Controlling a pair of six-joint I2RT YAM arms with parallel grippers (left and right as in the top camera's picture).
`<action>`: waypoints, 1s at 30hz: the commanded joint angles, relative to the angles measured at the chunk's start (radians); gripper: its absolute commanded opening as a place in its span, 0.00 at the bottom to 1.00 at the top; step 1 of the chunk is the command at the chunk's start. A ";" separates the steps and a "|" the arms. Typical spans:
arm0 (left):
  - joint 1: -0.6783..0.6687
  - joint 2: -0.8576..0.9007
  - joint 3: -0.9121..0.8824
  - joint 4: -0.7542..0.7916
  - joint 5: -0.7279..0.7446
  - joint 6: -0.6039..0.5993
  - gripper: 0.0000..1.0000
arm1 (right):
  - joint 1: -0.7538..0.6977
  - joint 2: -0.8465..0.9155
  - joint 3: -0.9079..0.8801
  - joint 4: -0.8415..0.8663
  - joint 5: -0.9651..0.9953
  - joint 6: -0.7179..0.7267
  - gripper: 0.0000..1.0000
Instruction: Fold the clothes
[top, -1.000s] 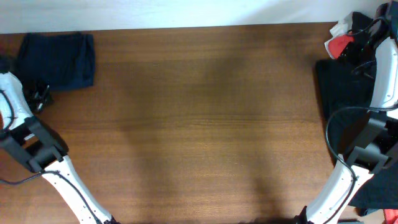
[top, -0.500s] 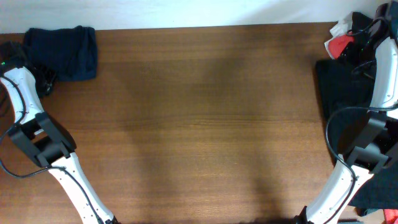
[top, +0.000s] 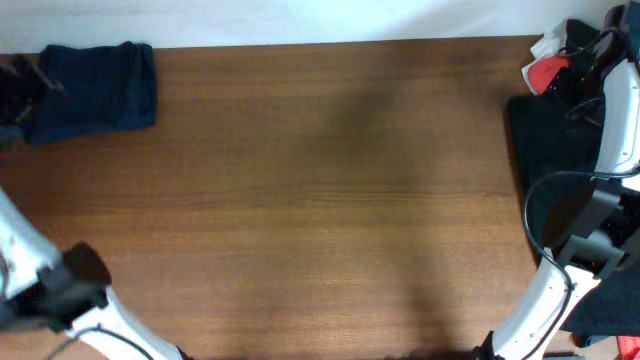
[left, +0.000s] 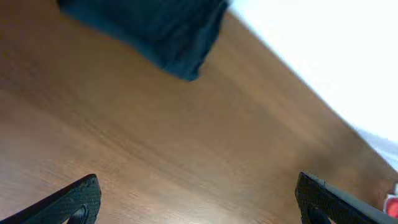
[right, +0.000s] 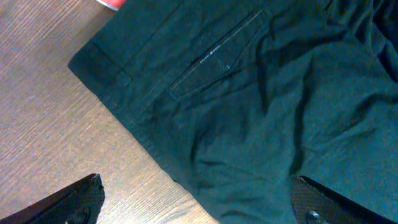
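Right gripper (right: 196, 193) with jaws spread wide: one black fingertip (right: 79, 198) at the lower left corner of the view, the other at the lower right. Ahead of and between the fingertips, a dark garment (right: 261, 106), smooth near the middle, wrinkled toward the right-hand finger. Waistband (right: 118, 93) slanting from ahead-left back toward the gripper's midline, with a belt loop (right: 121, 79) stitched across it. Further ahead, a slanted welt pocket (right: 214, 56) with visible seam stitching. Left of the waistband, bare wooden table (right: 43, 124), extending under the left-hand finger. At the far edge ahead-left, a sliver of a red item (right: 112, 2), identity not discernible. Contact between fingers and fabric not determinable.
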 joint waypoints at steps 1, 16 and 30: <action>-0.074 -0.307 -0.346 -0.003 0.009 0.053 0.99 | 0.003 -0.008 0.011 0.000 0.009 0.011 0.99; -0.509 -1.344 -1.540 0.297 -0.130 0.155 0.99 | 0.003 -0.008 0.011 0.000 0.009 0.011 0.99; -0.500 -2.082 -2.693 1.627 -0.139 0.302 0.99 | 0.003 -0.008 0.011 0.000 0.009 0.011 0.99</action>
